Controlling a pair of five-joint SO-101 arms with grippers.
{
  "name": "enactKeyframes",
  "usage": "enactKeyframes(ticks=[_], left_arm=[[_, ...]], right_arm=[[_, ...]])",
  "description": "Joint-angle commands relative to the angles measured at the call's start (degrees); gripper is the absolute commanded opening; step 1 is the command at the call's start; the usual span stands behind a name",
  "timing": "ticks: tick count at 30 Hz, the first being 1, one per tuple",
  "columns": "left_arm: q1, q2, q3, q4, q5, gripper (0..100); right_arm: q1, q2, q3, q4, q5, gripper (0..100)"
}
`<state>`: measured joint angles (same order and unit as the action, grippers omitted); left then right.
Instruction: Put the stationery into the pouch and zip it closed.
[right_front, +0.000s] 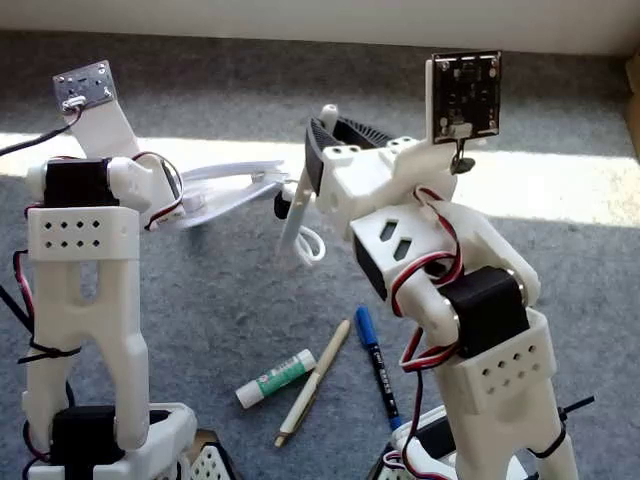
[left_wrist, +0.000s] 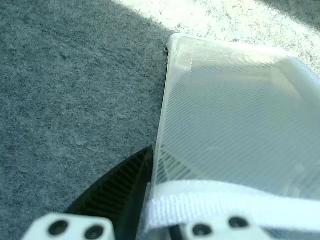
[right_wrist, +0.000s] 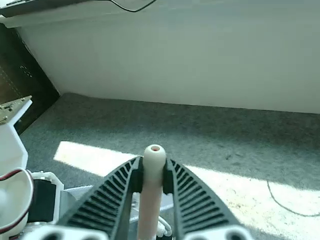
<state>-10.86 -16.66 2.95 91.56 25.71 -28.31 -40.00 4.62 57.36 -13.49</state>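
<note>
- Jaws, R gripper (right_wrist: 153, 167): closed on cream pen (right_wrist: 151, 200); its long axis runs across the jaws, top end poking up above tips.
- L gripper (left_wrist: 151, 167): clamped on edge of pouch (left_wrist: 235, 115) at white zip tape (left_wrist: 215, 202); pouch is clear and sits between the arms.
- Glue stick (right_front: 275, 378), beige pen (right_front: 313, 382) and blue pen (right_front: 377, 365) lie side by side on grey carpet (right_front: 200, 300), near arm bases.
- Glue label green; print too small to read.
- Wide carpet strip separates pouch from loose items.
</note>
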Motion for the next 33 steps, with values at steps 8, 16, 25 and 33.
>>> enactKeyframes(ticks=[8,16,25,33], left_arm=[[-0.84,0.4,0.4,-1.41,-0.62,4],[-0.84,0.4,0.4,-1.41,-0.62,4],[-0.84,0.4,0.4,-1.32,-0.62,4],[-0.84,0.4,0.4,-1.32,-0.62,4]], right_arm=[[-7.16,-1.89,-3.12,-10.24,9.14,0.5],[-9.01,-1.63,-3.12,-17.71,9.85,0.5],[-9.01,-1.54,-2.95,-23.08,9.93,0.5],[-9.01,-1.63,2.51,-26.24,10.02,0.5]])
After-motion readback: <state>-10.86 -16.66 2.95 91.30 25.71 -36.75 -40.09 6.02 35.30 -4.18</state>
